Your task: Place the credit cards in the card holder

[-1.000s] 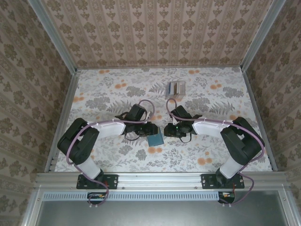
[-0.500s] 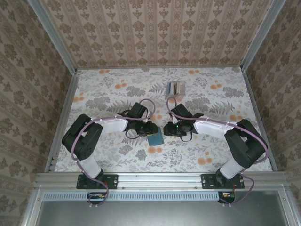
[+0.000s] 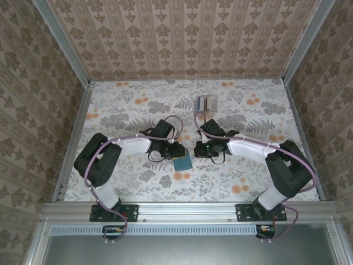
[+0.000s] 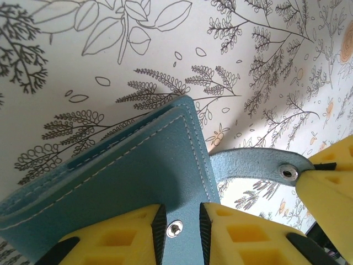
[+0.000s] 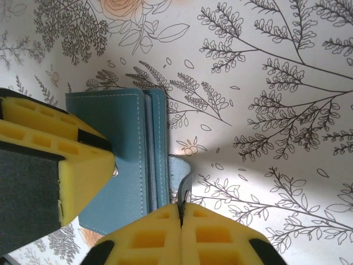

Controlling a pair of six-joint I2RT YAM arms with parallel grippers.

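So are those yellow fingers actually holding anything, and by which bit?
Only the right ones hold the teal card holder. The left fingers are parted over its cover at the snap; the right fingers are shut on the tip of its strap.

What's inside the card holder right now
The card holder is folded shut, so its inside is hidden. The credit cards lie apart on the table, farther back.
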